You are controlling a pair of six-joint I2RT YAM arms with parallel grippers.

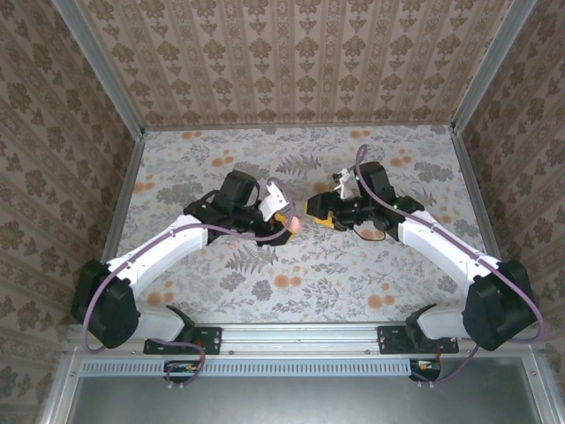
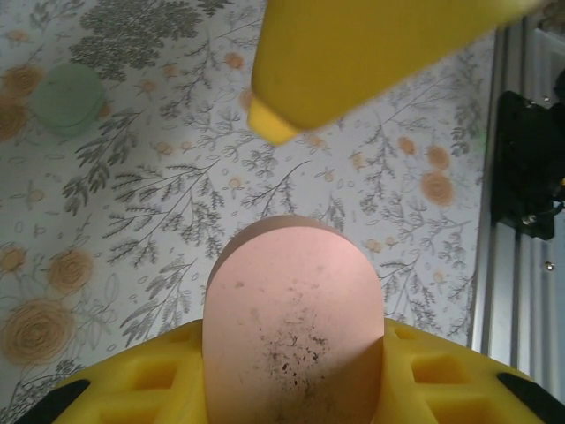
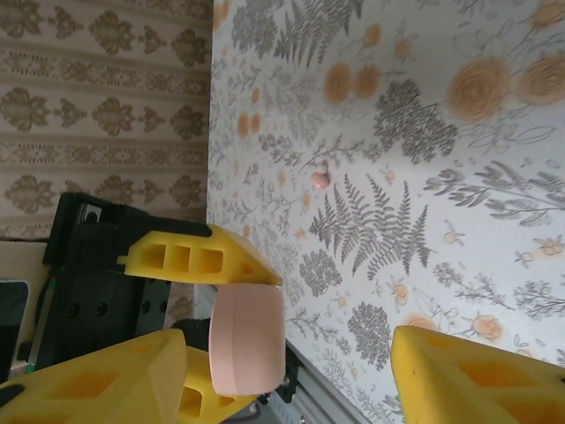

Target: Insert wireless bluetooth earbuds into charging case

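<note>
left gripper (image 1: pixel 287 227) clamps the pink case (image 1: pixel 295 226) at the middle of the table (image 1: pixel 371 274). right gripper (image 1: pixel 311 210), jaws apart, would do best to take a full grip on the case body. pink earbud (image 3: pixel 320 179) waits nearby.

Robot test cell in a lab, patterned wallpaper walls (image 1: pixel 300 53), aluminium frame posts (image 1: pixel 101 66), floral-print bench (image 1: pixel 353 274), two arms (image 1: pixel 168 247) bolted to a metal rail (image 1: pixel 300 337)

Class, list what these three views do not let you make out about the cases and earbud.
Left wrist view: pink case, base hidden behind the left end effector's yellow finger.
Left wrist view: green case, blurred, open or shut unclear.
Right wrist view: pink earbud, too small to tell its orientation.
</note>
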